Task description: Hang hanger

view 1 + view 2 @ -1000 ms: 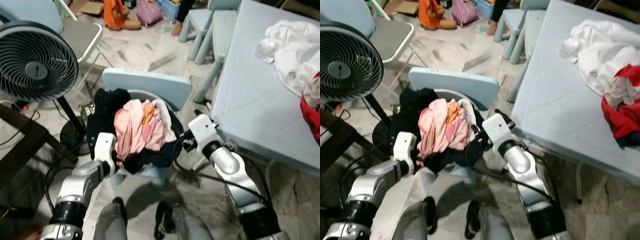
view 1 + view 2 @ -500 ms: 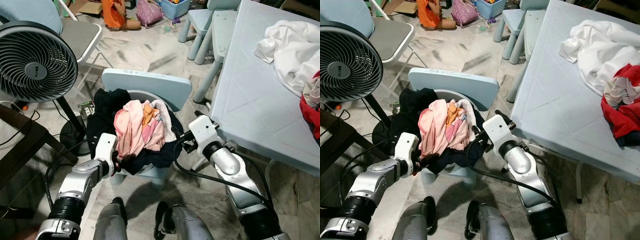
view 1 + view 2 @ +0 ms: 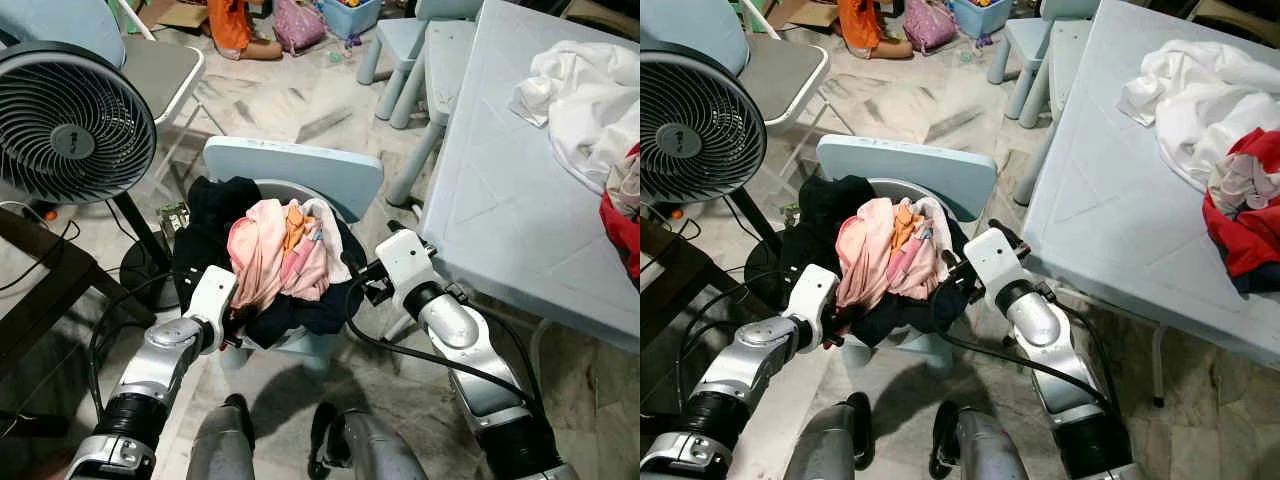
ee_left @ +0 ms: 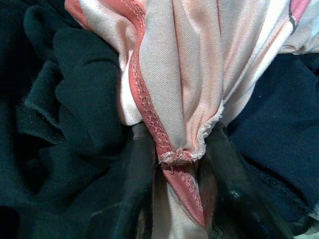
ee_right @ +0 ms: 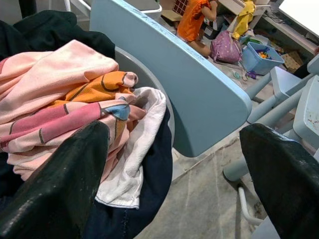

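Item: pale blue child's chair (image 3: pixel 300 170), seat heaped with laundry.

Contents: pink garment (image 3: pixel 268 252) on top of the heap, with an orange-striped piece (image 5: pixel 97 92) and a white cloth (image 5: pixel 133 164) towards the chair back; black clothing (image 3: pixel 215 215) along the seat's left edge and dark navy fabric (image 3: pixel 310 310) at its front edge.

Left end effector (image 4: pixel 174 199): at the front left corner of the seat, buried in the heap. Its fingers (image 4: pixel 132 194) are closed to a narrow gap on a stitched hem of the pink garment.

Right end effector (image 5: pixel 174 164): at the front right edge of the seat, spread wide and gripping nothing, aimed over the pile towards the chair back.

Change over the last second: the left arm has pressed further into the pile; the pink garment has shifted slightly. The right arm is much as it was.

Hanger: none can be made out; if present, it is buried in the clothing.

Reading: likely still sorting the heap; hanging not yet begun.

Surroundings: standing fan (image 3: pixel 75 125) left of the chair; blue table (image 3: pixel 500 200) to its right, white cloth (image 3: pixel 585 95) near its far edge.
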`<state>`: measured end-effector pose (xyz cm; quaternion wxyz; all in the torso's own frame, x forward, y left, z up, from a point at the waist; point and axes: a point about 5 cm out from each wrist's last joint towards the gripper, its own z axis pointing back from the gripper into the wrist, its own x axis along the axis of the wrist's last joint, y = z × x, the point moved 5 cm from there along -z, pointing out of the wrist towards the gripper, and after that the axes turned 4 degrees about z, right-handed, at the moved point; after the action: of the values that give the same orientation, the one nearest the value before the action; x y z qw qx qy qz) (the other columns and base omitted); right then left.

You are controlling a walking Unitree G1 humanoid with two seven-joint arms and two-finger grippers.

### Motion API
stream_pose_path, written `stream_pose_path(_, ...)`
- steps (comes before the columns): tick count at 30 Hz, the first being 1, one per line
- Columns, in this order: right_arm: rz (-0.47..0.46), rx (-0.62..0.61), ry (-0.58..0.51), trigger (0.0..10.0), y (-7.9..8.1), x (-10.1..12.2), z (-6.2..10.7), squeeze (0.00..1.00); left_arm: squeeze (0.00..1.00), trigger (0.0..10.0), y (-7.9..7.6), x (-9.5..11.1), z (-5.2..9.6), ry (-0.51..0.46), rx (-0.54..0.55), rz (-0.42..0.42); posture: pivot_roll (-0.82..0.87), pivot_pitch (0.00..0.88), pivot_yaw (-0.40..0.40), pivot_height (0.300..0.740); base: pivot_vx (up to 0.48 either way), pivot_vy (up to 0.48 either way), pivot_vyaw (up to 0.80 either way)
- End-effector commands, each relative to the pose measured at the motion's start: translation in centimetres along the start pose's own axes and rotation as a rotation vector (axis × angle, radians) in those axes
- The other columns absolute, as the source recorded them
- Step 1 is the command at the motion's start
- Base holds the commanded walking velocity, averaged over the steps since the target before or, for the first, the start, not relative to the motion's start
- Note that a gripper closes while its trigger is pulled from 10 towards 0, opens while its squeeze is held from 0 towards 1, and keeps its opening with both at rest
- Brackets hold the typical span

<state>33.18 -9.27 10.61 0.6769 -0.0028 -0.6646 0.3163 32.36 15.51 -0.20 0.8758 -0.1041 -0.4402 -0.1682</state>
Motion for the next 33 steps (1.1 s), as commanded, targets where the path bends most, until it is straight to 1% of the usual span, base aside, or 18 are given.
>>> stream_pose_path(1,0.006,-0.001,0.007,10.0,-0.1,-0.2,0.1,0.0,0.0,0.0,0.7,-0.3,0.1,0.006,0.034,-0.014,-0.04,0.2,-0.1,0.74,0.0,0.0,0.0)
stream_pose_path(6,0.007,-0.002,0.005,10.0,-0.2,-0.2,0.0,0.0,0.0,0.0,1.6,-0.3,0.4,-0.009,0.078,-0.023,-0.04,0.197,-0.1,0.74,0.0,0.0,0.0)
stream_pose_path(7,0.007,-0.003,0.006,10.0,-0.2,-0.2,0.0,0.0,0.0,0.0,2.4,0.1,0.8,-0.031,0.125,-0.045,-0.04,0.196,-0.101,0.74,0.0,0.0,0.0)
stream_pose_path(8,0.007,-0.003,0.006,10.0,-0.2,-0.2,0.0,0.0,0.0,0.0,2.4,0.1,0.8,-0.031,0.125,-0.045,-0.04,0.196,-0.101,0.74,0.0,0.0,0.0)
stream_pose_path(9,0.007,-0.003,0.006,10.0,-0.2,-0.2,-0.1,0.0,0.0,0.0,3.3,0.6,1.2,-0.06,0.173,-0.073,-0.03,0.193,-0.102,0.74,0.0,0.0,0.0)
stream_pose_path(10,0.007,-0.003,0.006,10.0,-0.2,-0.2,-0.1,0.0,0.0,0.0,3.3,0.6,1.2,-0.06,0.173,-0.073,-0.03,0.193,-0.102,0.74,0.0,0.0,0.0)
stream_pose_path(11,0.005,0.0,-0.001,10.0,0.0,0.0,-0.4,0.0,0.0,0.0,4.7,1.8,2.2,-0.11,0.25,-0.132,-0.02,0.187,-0.1,0.74,0.0,0.0,0.0)
stream_pose_path(16,0.001,0.002,-0.009,10.0,0.1,0.2,-0.9,0.0,0.0,0.0,5.4,3.0,2.9,-0.139,0.287,-0.244,-0.01,0.176,-0.096,0.74,0.0,0.0,0.0)
stream_pose_path(18,0.0,0.0,-0.011,10.0,0.1,0.2,-1.2,0.0,0.0,0.0,5.7,3.4,3.5,-0.135,0.294,-0.327,0.0,0.17,-0.093,0.74,0.0,0.0,0.0)
stream_pose_path(19,0.0,0.0,-0.011,10.0,0.1,0.2,-1.2,0.0,0.0,0.0,5.7,3.4,3.5,-0.135,0.294,-0.327,0.0,0.17,-0.093,0.74,0.0,0.0,0.0)
stream_pose_path(21,-0.001,-0.003,-0.017,10.0,0.2,0.3,-1.4,0.0,0.0,0.0,6.1,3.2,4.2,-0.12,0.298,-0.398,0.01,0.162,-0.087,0.74,0.0,0.0,0.0)
stream_pose_path(23,-0.003,-0.004,-0.019,10.0,0.3,0.3,-1.6,0.0,0.0,0.0,6.3,2.0,4.9,-0.065,0.28,-0.45,0.02,0.158,-0.083,0.74,0.0,0.0,0.0)
stream_pose_path(25,-0.005,-0.003,-0.02,10.0,0.4,0.3,-1.6,0.0,0.0,0.0,6.2,0.6,5.2,-0.021,0.252,-0.437,0.03,0.156,-0.08,0.74,0.0,0.0,0.0)
stream_pose_path(26,-0.007,-0.003,-0.02,10.0,0.5,0.2,-1.6,0.0,0.0,3.6,6.1,-0.3,5.2,0.011,0.233,-0.427,0.03,0.153,-0.077,0.74,0.0,0.0,0.0)
stream_pose_path(27,-0.007,-0.002,-0.02,10.0,0.5,0.2,-1.7,0.0,0.0,3.6,6.1,-0.7,5.2,0.025,0.226,-0.426,0.03,0.153,-0.077,0.74,0.0,0.0,0.0)
stream_pose_path(28,-0.007,-0.002,-0.02,10.0,0.6,0.2,-1.7,0.0,0.0,8.4,5.9,-1.3,5.2,0.047,0.213,-0.429,0.03,0.152,-0.076,0.74,0.0,0.0,0.0)
stream_pose_path(29,-0.008,-0.001,-0.02,10.0,0.6,0.2,-1.7,0.0,0.0,10.0,5.8,-1.4,5.1,0.05,0.208,-0.43,0.03,0.152,-0.076,0.74,0.0,0.0,0.0)
stream_pose_path(33,-0.009,-0.001,-0.021,10.0,0.7,0.2,-1.9,0.0,0.0,10.0,5.6,-1.7,4.9,0.047,0.202,-0.38,0.03,0.147,-0.075,0.74,0.0,0.0,0.0)
